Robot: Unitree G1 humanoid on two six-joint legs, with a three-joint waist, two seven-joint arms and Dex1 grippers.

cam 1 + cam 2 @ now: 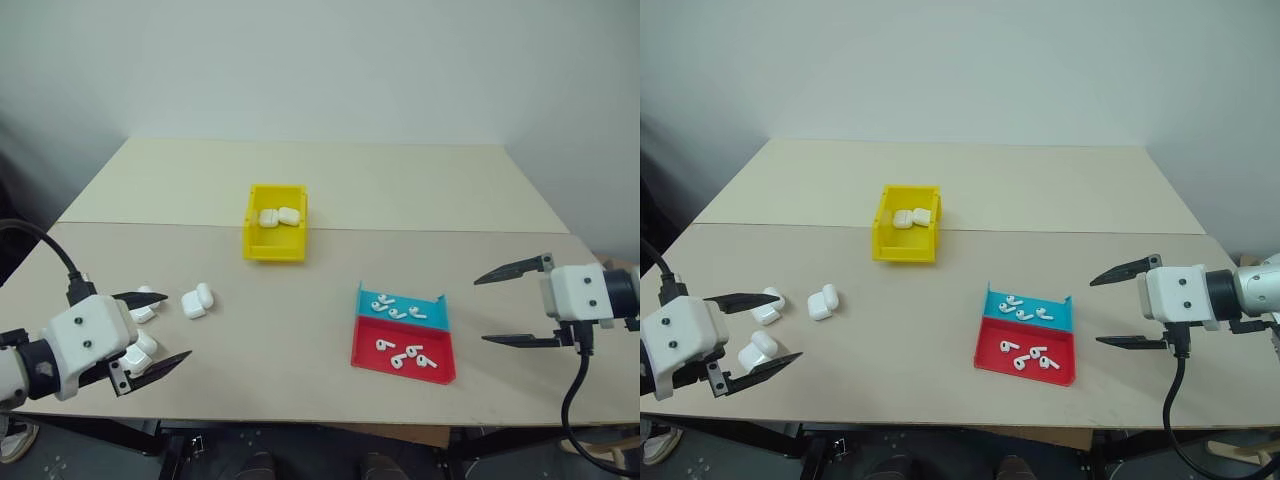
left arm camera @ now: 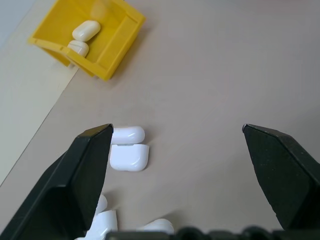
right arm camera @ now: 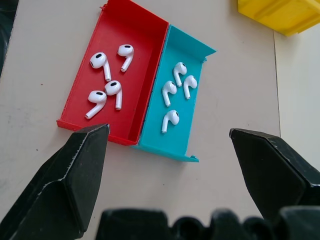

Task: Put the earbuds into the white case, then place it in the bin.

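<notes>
Two tools hang spread wide and empty above the desk (image 1: 330, 190): left tool (image 1: 150, 335) by loose cases, right tool (image 1: 515, 305) beside the tray (image 1: 437, 372); the right wrist view counts eight earbuds (image 3: 107, 75), four per tray half; an open white case (image 2: 128, 156) lies well short of the bin (image 1: 272, 248), which holds two cases.

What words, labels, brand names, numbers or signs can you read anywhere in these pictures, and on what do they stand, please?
None: no readable text on the yellow bin, the white cases, the earbuds, the red-and-blue tray, the table or either end effector, left or right.
</notes>
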